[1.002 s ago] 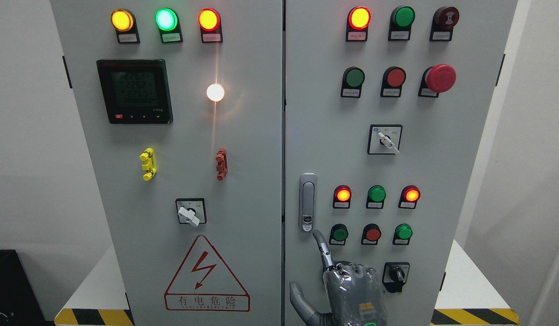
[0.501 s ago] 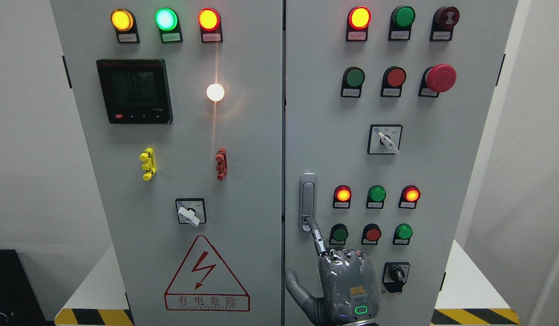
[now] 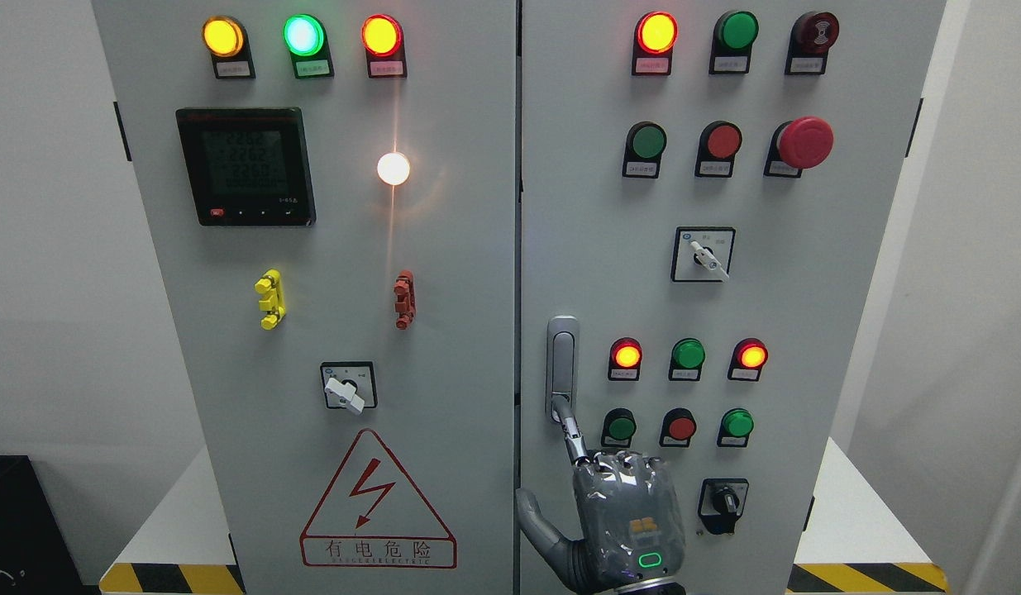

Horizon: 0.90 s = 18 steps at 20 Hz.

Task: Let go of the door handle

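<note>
A silver door handle (image 3: 563, 357) stands upright on the left edge of the grey cabinet's right door (image 3: 775, 297). My right hand (image 3: 624, 506) comes up from the bottom edge just below it, with its back toward me. Its index finger (image 3: 570, 428) is stretched up and its tip touches the handle's lower end, over the lock button. The other fingers are curled in, and the thumb (image 3: 536, 519) sticks out to the left. The hand grasps nothing. The left hand is out of sight.
Lit and unlit pushbuttons (image 3: 689, 354) sit to the right of the handle, with a black rotary switch (image 3: 722, 501) beside my hand. The left door (image 3: 444, 330) carries a meter (image 3: 245, 165), a selector (image 3: 346, 388) and a warning triangle (image 3: 376, 504). Hazard-striped plinths flank the cabinet.
My right hand has risen and shifted slightly left. Its index fingertip went from just below the handle to resting on the handle's lower end.
</note>
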{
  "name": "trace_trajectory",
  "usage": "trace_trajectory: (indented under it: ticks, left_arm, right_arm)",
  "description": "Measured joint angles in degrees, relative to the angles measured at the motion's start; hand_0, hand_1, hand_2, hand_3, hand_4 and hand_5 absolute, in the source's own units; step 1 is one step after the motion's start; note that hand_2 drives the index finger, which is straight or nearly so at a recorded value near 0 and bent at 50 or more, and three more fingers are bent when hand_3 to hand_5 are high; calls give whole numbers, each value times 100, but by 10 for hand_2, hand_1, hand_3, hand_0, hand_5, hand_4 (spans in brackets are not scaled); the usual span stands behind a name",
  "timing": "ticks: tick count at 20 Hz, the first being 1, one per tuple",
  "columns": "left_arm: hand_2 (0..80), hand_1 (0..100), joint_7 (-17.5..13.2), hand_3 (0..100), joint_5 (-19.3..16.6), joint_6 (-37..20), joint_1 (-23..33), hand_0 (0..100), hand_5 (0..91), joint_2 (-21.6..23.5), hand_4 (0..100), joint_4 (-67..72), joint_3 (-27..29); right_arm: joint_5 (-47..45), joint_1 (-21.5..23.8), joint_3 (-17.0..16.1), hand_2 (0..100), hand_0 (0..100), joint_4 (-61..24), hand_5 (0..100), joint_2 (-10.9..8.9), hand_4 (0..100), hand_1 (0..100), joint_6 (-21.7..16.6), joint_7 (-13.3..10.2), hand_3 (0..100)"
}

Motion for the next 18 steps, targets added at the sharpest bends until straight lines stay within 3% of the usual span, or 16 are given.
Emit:
trace_trajectory:
  ticks: [18]
  left_arm:
    - [0,556,0,0,-1,0,0,120,0,0,0,-1,0]
  right_arm:
    - [65,-37,11,113,335,94,1000,7,1000,218,83,3,1000]
